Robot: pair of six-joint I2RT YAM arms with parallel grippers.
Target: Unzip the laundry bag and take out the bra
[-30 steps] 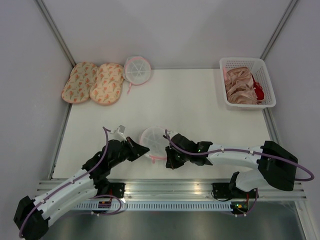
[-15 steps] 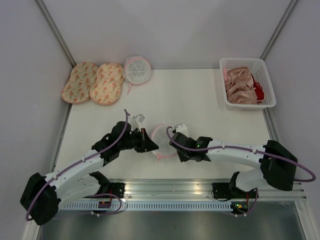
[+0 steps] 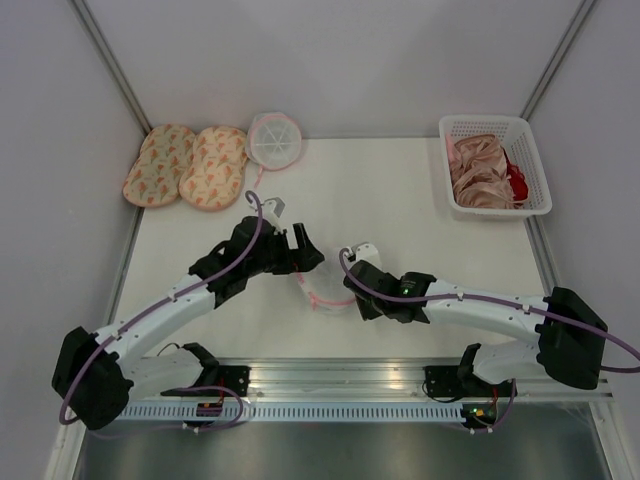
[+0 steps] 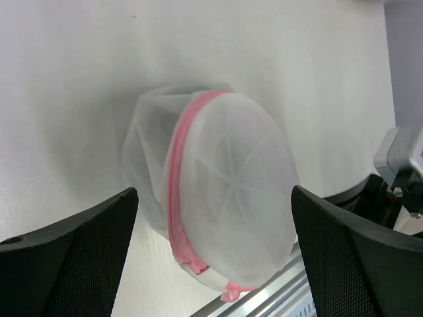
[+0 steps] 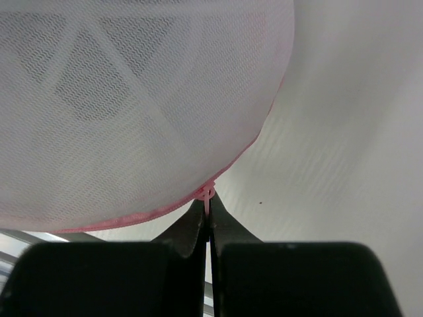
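Your right gripper (image 5: 207, 216) has its jaws pressed together on the pink zip pull (image 5: 207, 193) at the laundry bag (image 4: 231, 178) rim, likely anchoring it for unzipping. Your left gripper (image 4: 211, 198) is spread wide, one finger either side of the bag, touching nothing. The bra doesn't show through the mesh.

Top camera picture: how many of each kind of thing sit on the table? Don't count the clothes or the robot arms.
Round mesh pouches: 2 (laundry bag, ribbed pouch)
Patterned oval pads: 2 (left pad, right pad)
White basket: 1
Total: 5
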